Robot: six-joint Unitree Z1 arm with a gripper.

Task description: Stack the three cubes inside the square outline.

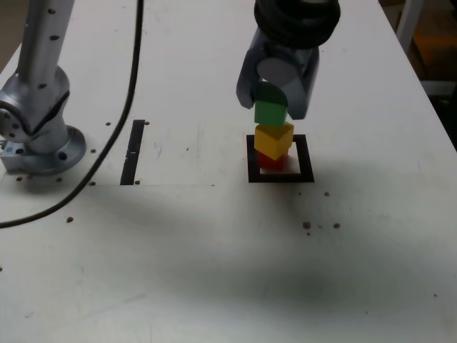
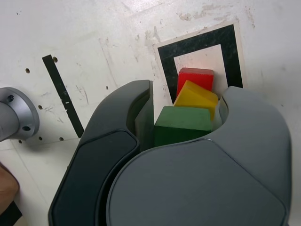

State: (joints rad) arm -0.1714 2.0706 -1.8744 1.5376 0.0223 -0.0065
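**Green cube on top, release pending**

Your green cube (image 1: 270, 112) sits right over the yellow cube (image 1: 274, 139), which rests on the red cube (image 1: 270, 161) inside the square outline (image 1: 280, 176). The tool (image 1: 275, 100) is clamped on the green cube. Yellow looks twisted against red. Last stacking step, I'd say: seat green flat on yellow, then let go gently. The black strip (image 1: 133, 151) and arm base (image 1: 39, 146) are well away from the outline on the table (image 1: 214, 271).

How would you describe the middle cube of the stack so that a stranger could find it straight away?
On the white table, find the black tape square outline below the grey robot hand. A stack of three small cubes stands inside it. The wanted one is the yellow cube, above the red cube and under the green cube held in the hand, and turned askew to both.
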